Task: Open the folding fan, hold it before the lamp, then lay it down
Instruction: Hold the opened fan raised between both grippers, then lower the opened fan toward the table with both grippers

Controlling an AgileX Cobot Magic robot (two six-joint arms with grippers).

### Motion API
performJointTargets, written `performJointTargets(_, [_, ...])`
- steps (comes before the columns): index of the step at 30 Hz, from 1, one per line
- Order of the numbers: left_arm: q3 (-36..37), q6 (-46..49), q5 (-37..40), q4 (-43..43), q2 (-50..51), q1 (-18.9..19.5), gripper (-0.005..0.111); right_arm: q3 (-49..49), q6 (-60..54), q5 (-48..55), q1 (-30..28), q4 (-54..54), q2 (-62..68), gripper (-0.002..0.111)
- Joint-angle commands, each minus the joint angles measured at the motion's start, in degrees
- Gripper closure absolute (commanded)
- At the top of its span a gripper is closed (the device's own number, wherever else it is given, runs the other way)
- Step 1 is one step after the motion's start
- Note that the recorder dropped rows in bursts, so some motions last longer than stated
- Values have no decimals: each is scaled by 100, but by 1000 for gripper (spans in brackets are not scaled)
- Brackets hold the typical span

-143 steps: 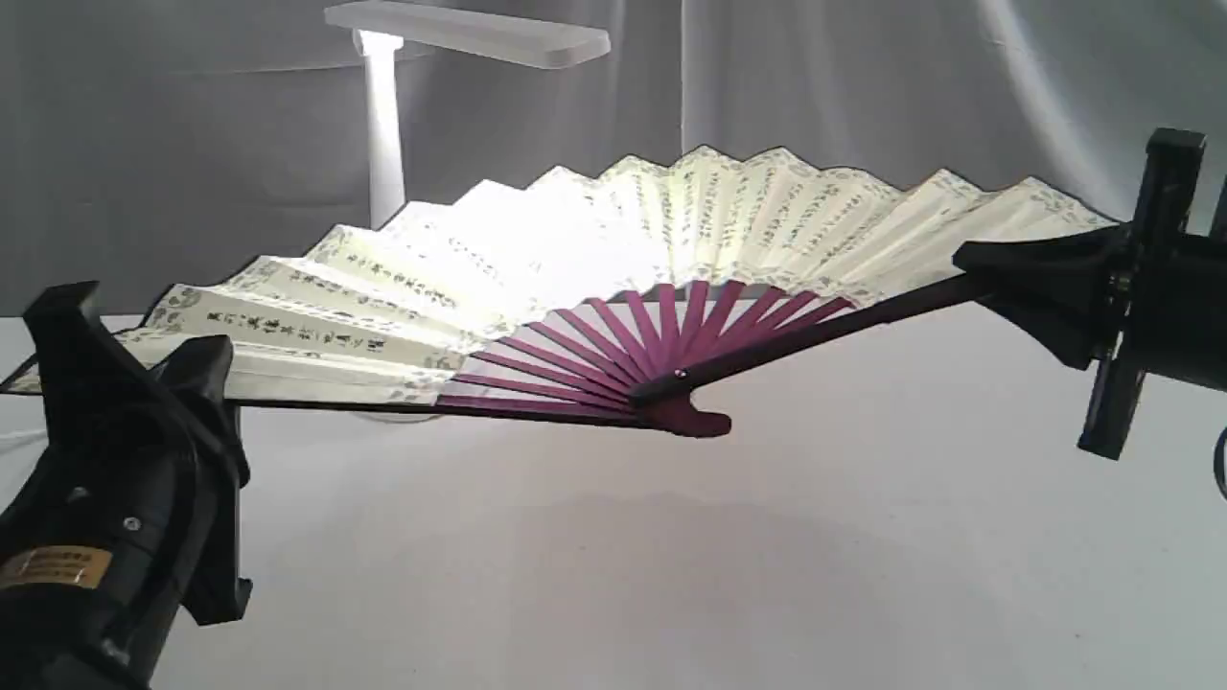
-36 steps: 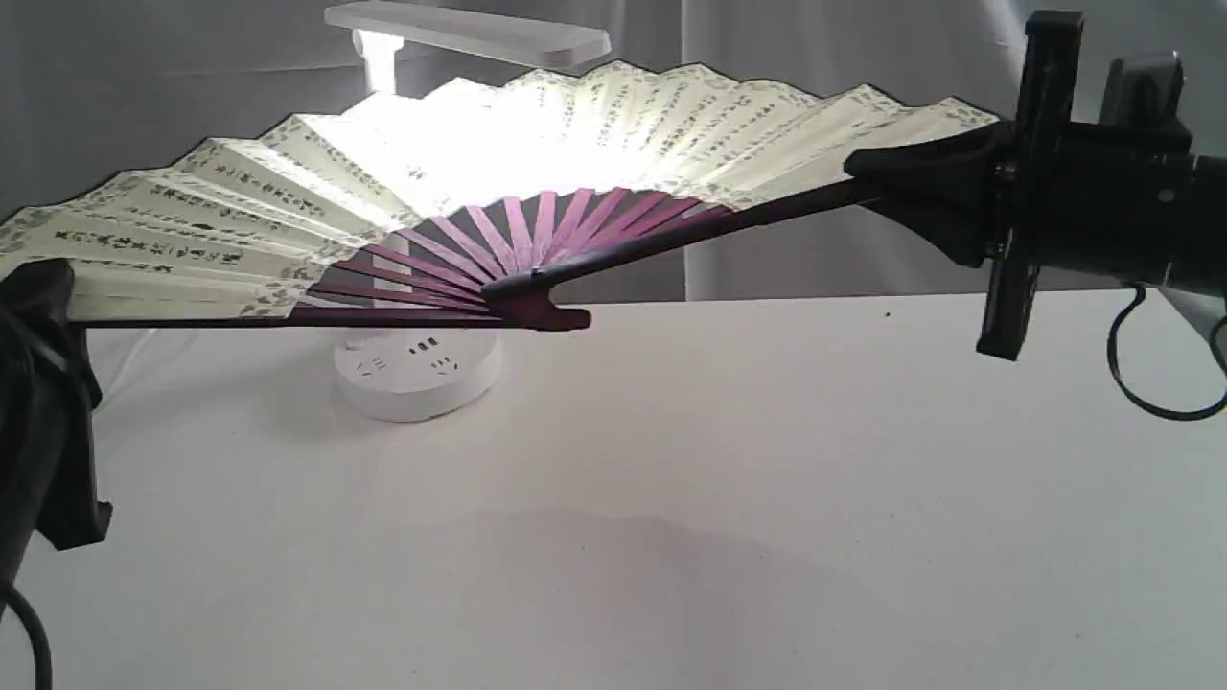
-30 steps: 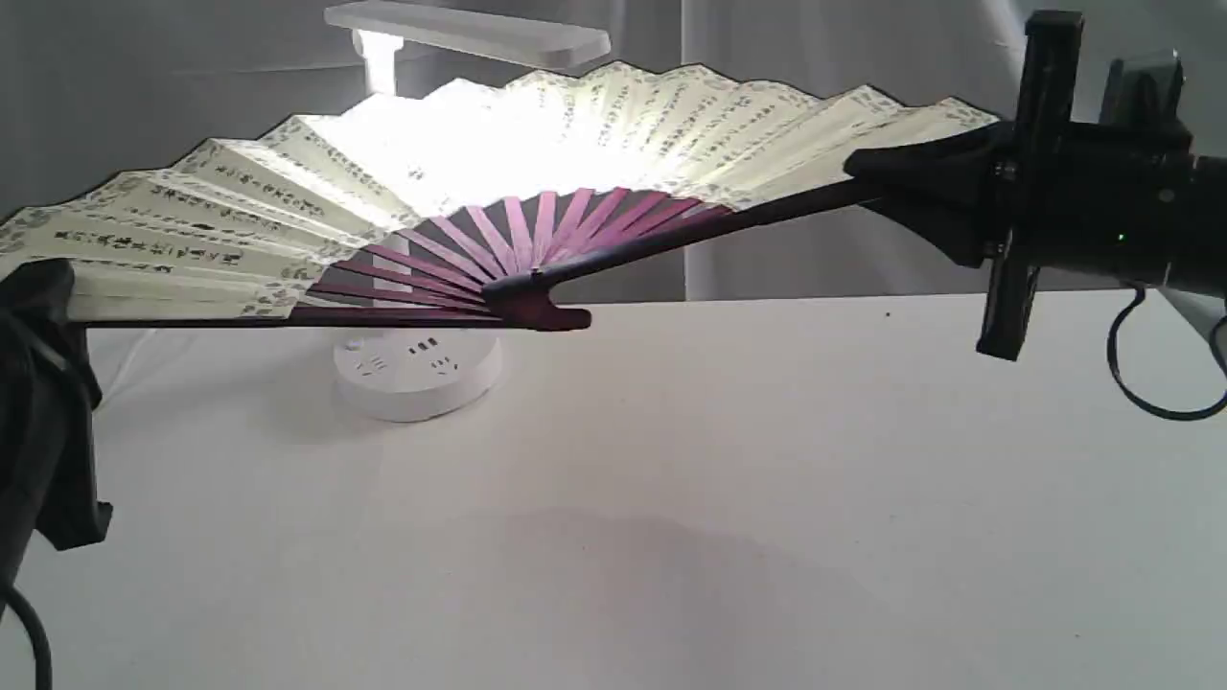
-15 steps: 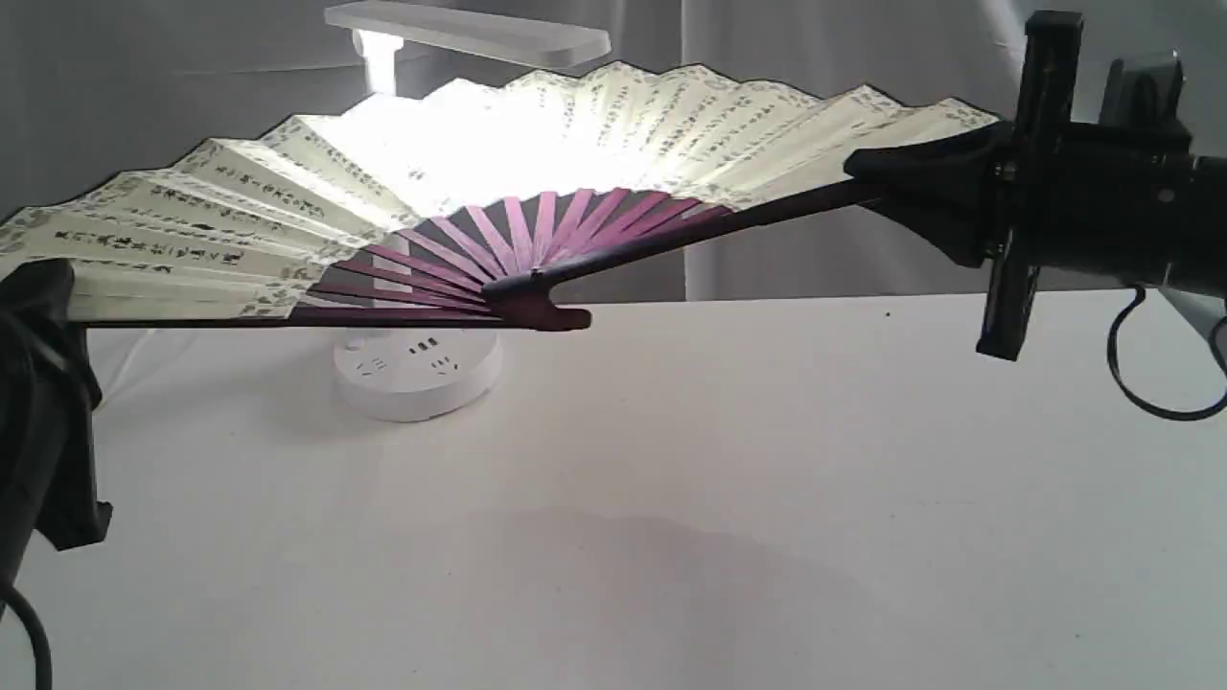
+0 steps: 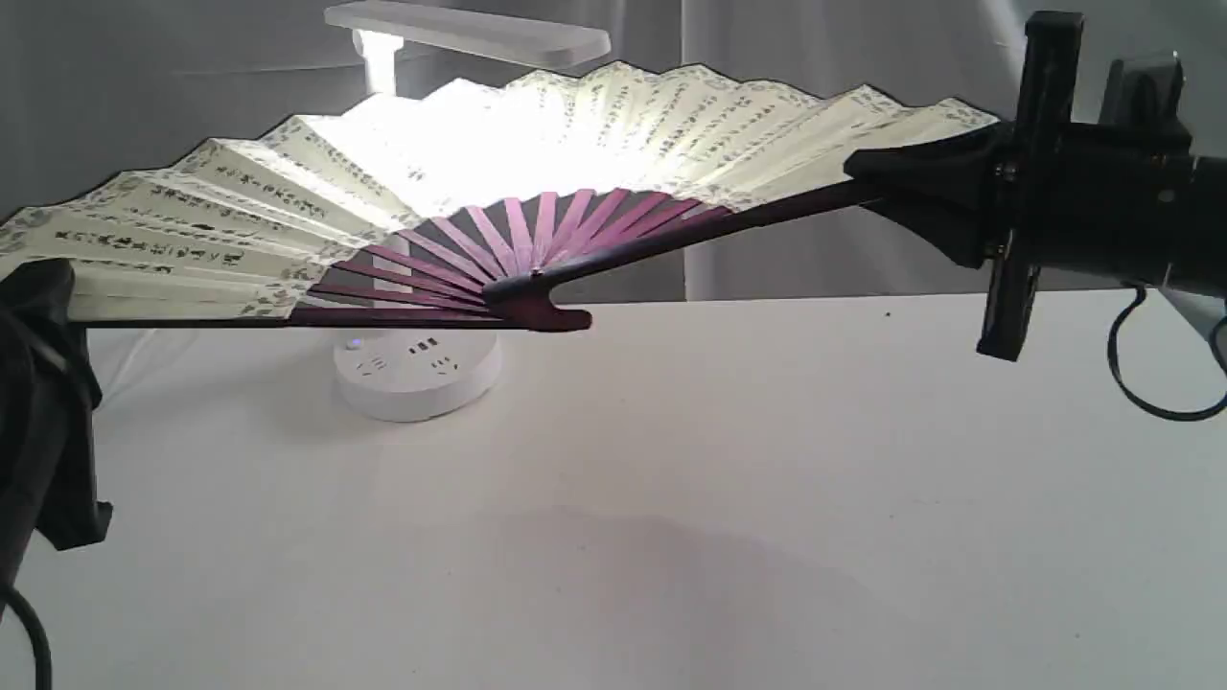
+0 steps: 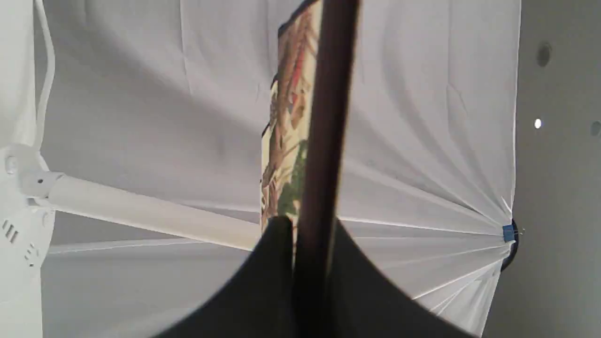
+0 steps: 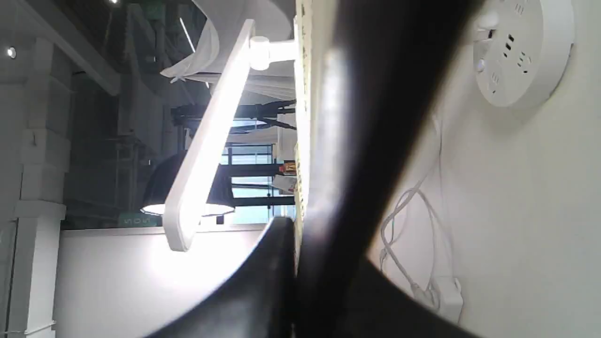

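Black against the pale cloth, the left pincer [image 5: 48, 287] is shut tight on the left guard [image 6: 324, 117] of the folding fan [image 5: 537, 144], its two tips pinching the dark stick with no gap showing. The right pincer [image 5: 858, 168] is likewise closed on the right guard [image 5: 767, 206], gripping it partway along from the far right side. Between the two the fan is spread to its full arc and hangs in the air, clear of the table [image 5: 719, 479]. Its maroon ribs converge on a pivot just above the table's far edge. Behind the paper stands the lamp [image 5: 470, 34]. Its flat head shows over the top of the pleats, its stem is mostly hidden by them, and its round socketed base [image 5: 417, 369] sits on the table just below the pivot. The lamp is lit, and its glow burns through the cream paper left of centre, washing out the calligraphy there. By my reading the opening is done and the showing before the lamp is under way. What is left is to lower the fan and lay it on the table, then let go. No container appears in any view.
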Motion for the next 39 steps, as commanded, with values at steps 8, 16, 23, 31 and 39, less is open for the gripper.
performJointTargets(8, [-19,51,43,-232,-80,97,107,-29,-189,-430,-76,-728,-31,108])
performJointTargets(16, [-19,116,600,-175,-80,97,107,561,-100,-679,-88,-624,-31,108])
performJointTargets(23, [-19,296,1132,-256,-67,97,107,707,-352,-694,-88,-682,-31,108])
performJointTargets(31, [-19,836,1669,-618,-67,97,107,707,-352,-852,-88,-1039,-31,108])
performJointTargets(39, [-19,836,1838,-688,66,97,107,1188,-239,-1453,-111,-1052,-31,108])
